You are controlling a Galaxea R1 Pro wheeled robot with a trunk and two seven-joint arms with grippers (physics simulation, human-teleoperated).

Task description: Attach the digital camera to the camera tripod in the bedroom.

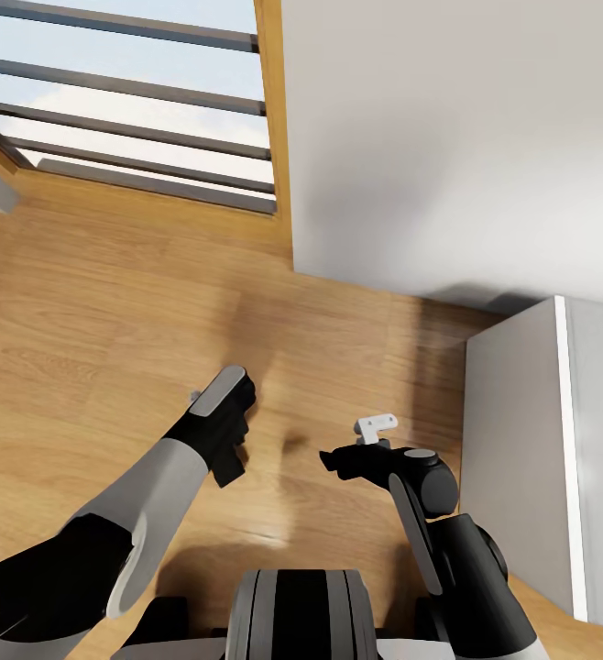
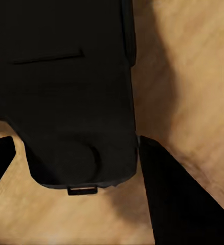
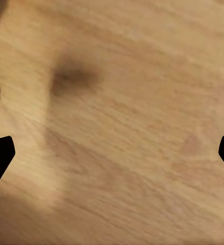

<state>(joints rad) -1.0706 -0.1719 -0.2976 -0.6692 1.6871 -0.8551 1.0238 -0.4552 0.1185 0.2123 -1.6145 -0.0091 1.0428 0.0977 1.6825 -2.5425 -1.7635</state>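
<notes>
The digital camera point(image 2: 76, 92), a black boxy body, sits between the two dark fingers of my left gripper point(image 2: 76, 150), which is shut on it. In the head view the left gripper point(image 1: 226, 445) hangs low over the wood plank floor point(image 1: 109, 312), and the camera merges with its black shape. My right gripper point(image 1: 336, 458) hovers to the right of it, open, with only floor between its fingers point(image 3: 0, 153). The camera tripod is out of view.
A white cube shelf point(image 1: 521, 440) stands close on the right, beside my right arm. A light grey wall point(image 1: 457, 137) rises ahead, with the wood-framed window point(image 1: 137, 92) to its left. Open floor lies ahead and to the left.
</notes>
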